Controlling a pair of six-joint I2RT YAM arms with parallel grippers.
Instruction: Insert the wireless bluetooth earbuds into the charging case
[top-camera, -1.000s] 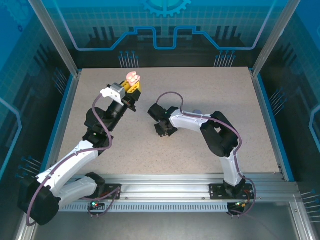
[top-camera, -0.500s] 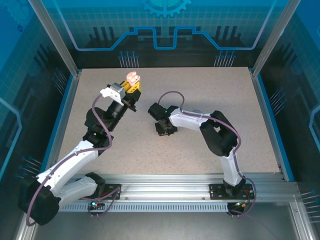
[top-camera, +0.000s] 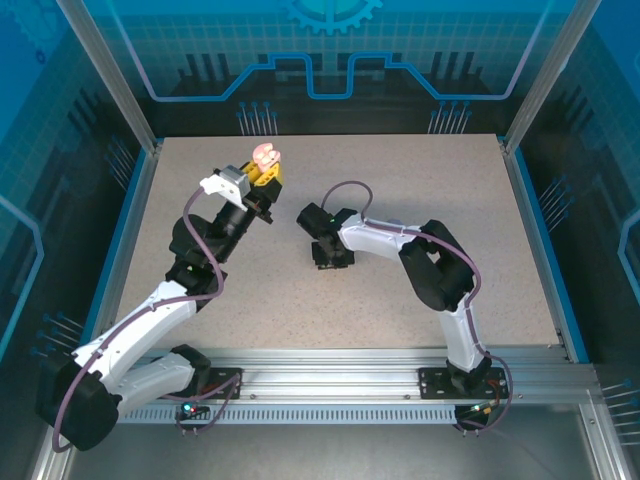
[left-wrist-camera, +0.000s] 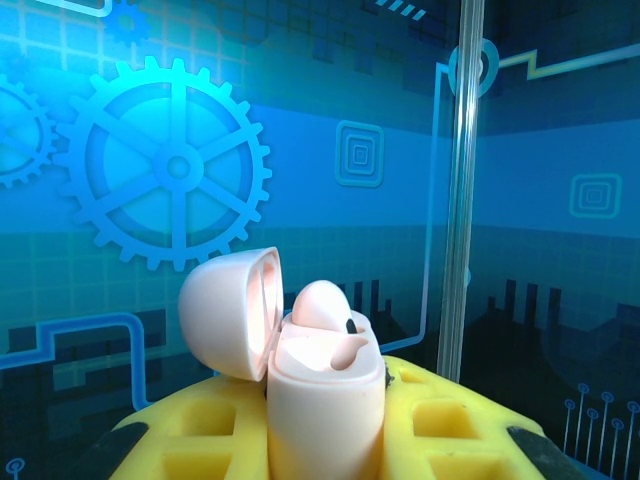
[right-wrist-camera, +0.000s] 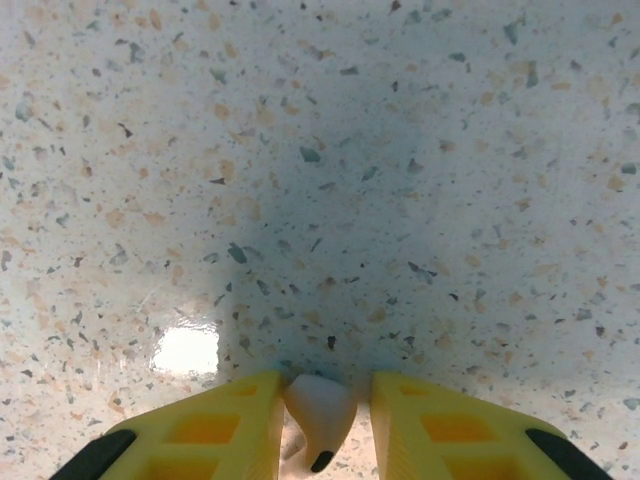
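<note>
The charging case (left-wrist-camera: 325, 400) is clamped by its lower body between the yellow fingers (left-wrist-camera: 190, 430) of the left gripper (top-camera: 262, 176) and is held upright, well above the table (top-camera: 420, 180), near the far left part of it. Its lid (left-wrist-camera: 225, 315) is swung open to the left on its hinge. One earbud (left-wrist-camera: 322, 303) is seated in the case's top, its rounded back raised above the rim and a small dark mark shown on its side.

The right gripper (right-wrist-camera: 322, 425) is pointed straight down at the speckled surface near the table's middle, well apart from the case. A second earbud (right-wrist-camera: 318, 405), pale with a dark tip, is between the two fingertips, the jaws being part open and not yet closed on it. It is seen at the very ends of the fingers, with its dark tip turned back towards the wrist. Whether it is touching the table or is just lifted off it cannot be told. A dark shadow is cast on the table just ahead of the fingers.
</note>
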